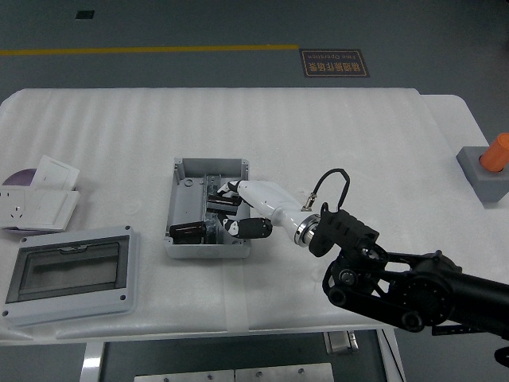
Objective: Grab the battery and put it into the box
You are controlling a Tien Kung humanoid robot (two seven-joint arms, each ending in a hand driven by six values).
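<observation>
1. The right hand is reached into the grey box.
2. A battery is clamped in its curled fingers.
3. Another battery is seen lying in the box.

orange object cut off right, disc cut off left

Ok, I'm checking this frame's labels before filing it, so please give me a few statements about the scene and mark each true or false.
1. The right hand is over the open grey box. True.
2. The right hand holds a black battery. True.
3. The box is otherwise empty. False: another black battery lies in its near left corner.
4. The clear-windowed lid is fitted on the box. False: it lies apart, left of it.
5. An orange object stands at the table's left edge. False: it is at the right edge.
</observation>
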